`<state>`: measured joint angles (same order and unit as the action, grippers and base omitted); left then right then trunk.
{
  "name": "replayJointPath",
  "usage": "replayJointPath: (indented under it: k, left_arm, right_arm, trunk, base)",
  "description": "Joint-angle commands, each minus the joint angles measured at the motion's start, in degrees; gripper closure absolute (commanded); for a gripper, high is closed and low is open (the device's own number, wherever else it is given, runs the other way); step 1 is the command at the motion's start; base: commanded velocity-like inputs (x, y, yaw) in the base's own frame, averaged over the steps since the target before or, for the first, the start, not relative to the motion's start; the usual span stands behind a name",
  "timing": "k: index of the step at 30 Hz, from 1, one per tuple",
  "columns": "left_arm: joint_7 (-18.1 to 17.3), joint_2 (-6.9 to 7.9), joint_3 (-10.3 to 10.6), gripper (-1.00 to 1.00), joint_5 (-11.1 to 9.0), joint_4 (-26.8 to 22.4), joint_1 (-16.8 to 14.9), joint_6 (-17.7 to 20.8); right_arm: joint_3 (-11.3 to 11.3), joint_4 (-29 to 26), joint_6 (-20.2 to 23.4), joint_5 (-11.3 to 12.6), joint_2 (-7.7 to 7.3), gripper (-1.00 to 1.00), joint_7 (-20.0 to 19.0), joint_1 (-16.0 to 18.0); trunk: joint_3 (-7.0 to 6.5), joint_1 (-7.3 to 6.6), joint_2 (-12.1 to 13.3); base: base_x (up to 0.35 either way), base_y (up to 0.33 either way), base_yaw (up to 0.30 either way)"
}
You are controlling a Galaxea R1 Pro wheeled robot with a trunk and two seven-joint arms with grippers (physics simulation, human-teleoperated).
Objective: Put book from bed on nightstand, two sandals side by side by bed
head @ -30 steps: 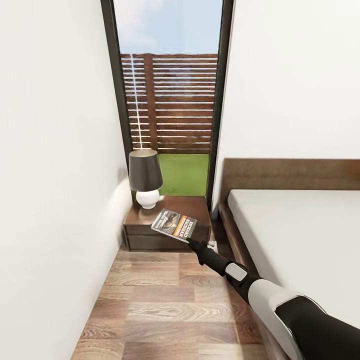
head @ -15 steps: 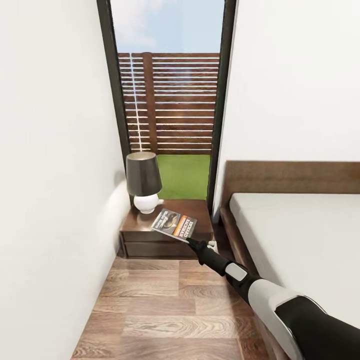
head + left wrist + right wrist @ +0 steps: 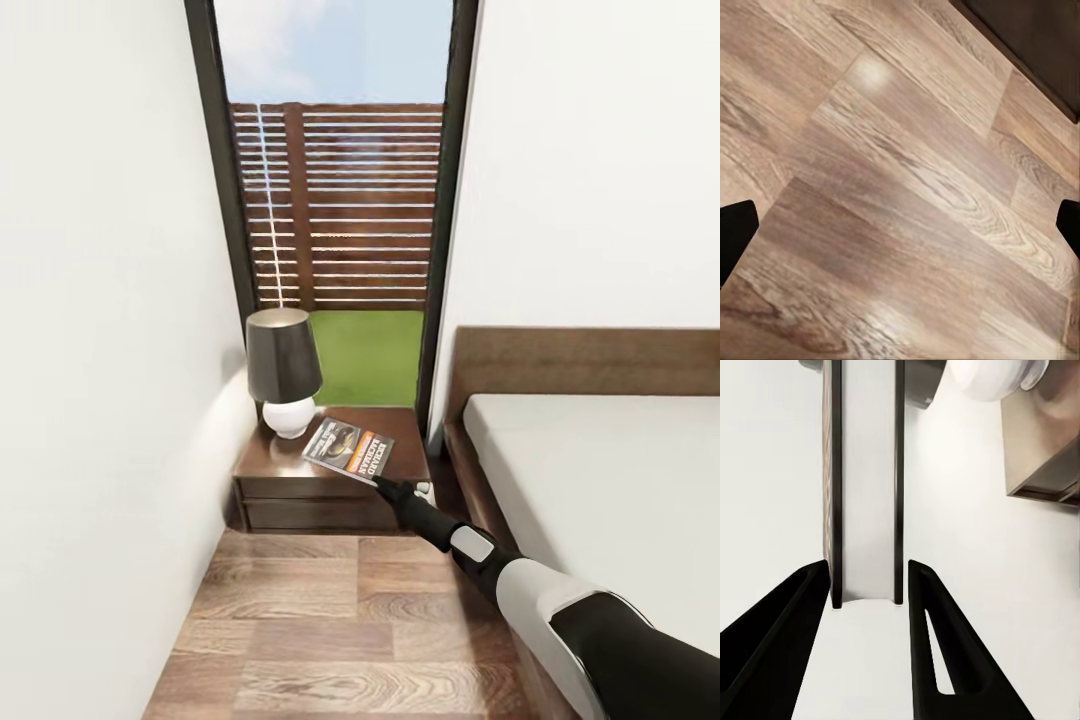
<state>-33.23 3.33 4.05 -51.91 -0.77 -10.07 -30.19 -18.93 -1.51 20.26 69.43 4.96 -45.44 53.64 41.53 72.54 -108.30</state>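
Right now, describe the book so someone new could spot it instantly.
Find the tall window left of the bed; below it sits a dark nightstand with a lamp. The book hangs over its top, pinched by the right gripper. Nothing else there has an orange band and white lettering.

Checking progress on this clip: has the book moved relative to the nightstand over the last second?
Yes. Held by the right gripper, the book now overlaps more of the nightstand top and sits nearer the lamp; the camera also shifted.
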Motion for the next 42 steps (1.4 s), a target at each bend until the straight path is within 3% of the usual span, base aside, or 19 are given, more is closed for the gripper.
replayJointPath:
  k: [1,42]
  left_arm:
    - [-0.26,0.01,0.43,-1.0,-0.56,0.07,-0.04,-0.13]
    - [-0.34,0.15,0.41,-1.0,-0.63,0.07,-0.04,-0.13]
  right_arm:
    - [0.03,0.05,0.55,0.77,0.01,1.0,-0.12,0.06]
    - [0.21,0.19,0.65,0.79,-0.04,1.0,0.62,0.06]
  trunk:
    - [0.05,0.01,-0.02]
    - [0.05,0.01,-0.02]
  base:
    - [0.214,0.0,0.0]
    - [0.214,0.0,0.0]
